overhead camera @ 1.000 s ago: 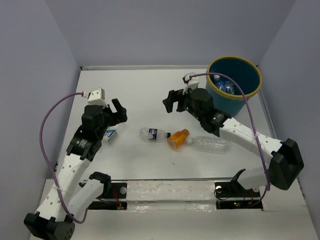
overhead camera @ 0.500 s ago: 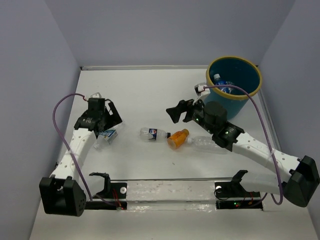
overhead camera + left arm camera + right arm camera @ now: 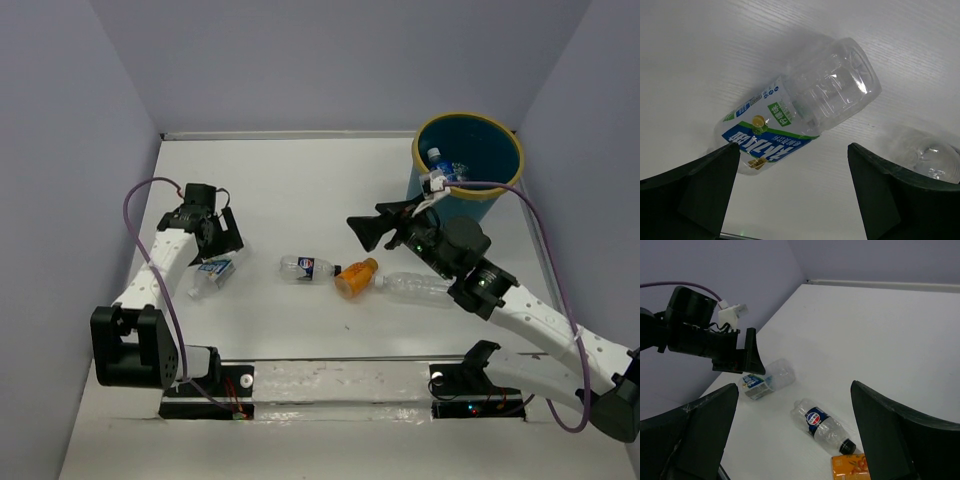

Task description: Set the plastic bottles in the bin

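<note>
Three plastic bottles lie mid-table: one with a dark blue label (image 3: 307, 267), a short orange one (image 3: 355, 278) and a long clear one (image 3: 420, 289). A fourth, with a blue and green label (image 3: 213, 271), lies at the left. My left gripper (image 3: 215, 240) is open just above it, and the left wrist view shows that bottle (image 3: 795, 107) between and beyond the gripper's tips (image 3: 793, 150). My right gripper (image 3: 368, 222) is open and empty, above and behind the orange bottle. The teal bin (image 3: 505, 175) at the back right holds bottles (image 3: 445, 165).
Purple walls close the table on three sides. The clear end of the dark-blue-label bottle lies beside the labelled bottle. The right wrist view shows the left gripper (image 3: 735, 352), the labelled bottle (image 3: 765, 381), the dark-blue-label bottle (image 3: 825, 425) and the orange one (image 3: 855, 467).
My left gripper has dropped lower and slightly left over the blue and green labelled bottle. My right gripper has moved right and up, away from the back. No bottle has moved.
</note>
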{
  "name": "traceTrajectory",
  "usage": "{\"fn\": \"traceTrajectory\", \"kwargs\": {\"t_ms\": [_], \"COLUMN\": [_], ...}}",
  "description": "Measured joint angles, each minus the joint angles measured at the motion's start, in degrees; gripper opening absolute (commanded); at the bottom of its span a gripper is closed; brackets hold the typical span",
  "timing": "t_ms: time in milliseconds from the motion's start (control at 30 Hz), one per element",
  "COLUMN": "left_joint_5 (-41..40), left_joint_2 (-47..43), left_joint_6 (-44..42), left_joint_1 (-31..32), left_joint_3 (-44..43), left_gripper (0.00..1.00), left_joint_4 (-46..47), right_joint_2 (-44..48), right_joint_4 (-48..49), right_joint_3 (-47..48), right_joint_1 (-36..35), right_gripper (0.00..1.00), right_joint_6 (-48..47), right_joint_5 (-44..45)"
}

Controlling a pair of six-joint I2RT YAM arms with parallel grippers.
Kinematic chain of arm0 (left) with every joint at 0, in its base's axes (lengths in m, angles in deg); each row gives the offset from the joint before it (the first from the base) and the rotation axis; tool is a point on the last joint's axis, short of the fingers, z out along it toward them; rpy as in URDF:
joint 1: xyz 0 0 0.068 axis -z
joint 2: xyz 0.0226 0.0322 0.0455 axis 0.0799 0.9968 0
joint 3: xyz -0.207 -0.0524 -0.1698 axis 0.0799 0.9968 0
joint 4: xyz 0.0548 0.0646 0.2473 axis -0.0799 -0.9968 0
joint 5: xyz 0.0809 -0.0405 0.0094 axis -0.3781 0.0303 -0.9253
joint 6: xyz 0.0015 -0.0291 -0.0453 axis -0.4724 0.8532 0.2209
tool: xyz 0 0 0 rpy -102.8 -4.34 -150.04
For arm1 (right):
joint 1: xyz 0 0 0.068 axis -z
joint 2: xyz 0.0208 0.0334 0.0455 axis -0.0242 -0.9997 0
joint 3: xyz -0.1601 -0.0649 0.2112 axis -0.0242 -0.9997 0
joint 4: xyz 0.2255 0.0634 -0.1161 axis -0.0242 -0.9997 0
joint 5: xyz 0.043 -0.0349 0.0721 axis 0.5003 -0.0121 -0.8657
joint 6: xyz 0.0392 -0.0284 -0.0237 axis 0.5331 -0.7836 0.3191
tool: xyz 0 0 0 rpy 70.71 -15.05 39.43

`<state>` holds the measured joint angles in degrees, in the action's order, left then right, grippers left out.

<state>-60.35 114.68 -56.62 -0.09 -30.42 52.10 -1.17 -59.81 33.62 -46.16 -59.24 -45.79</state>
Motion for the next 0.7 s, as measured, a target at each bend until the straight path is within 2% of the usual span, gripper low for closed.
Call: {"fn": "traceTrajectory", "kwargs": {"t_ms": [433,700], "left_joint_5": [3.39,10.08], "left_joint_2": [1.01,2.01], "left_joint_6": [-0.17,4.74], "left_joint_1": [-0.04,0.04], "left_joint_3": [3.43,4.37], "left_gripper": [0.99,0.99], "left_joint_4": [0.20,10.80], "right_joint_2": [3.28,3.02], "right_joint_4": [-0.52,-0.70], "right_joint_3": [-0.31,-0.31], "right_joint_1": [0.00,0.00], "right_gripper": [0.99,0.99], "right_joint_6": [0.00,-0.02], "right_joint_5": [-0.02,-0.04]}}
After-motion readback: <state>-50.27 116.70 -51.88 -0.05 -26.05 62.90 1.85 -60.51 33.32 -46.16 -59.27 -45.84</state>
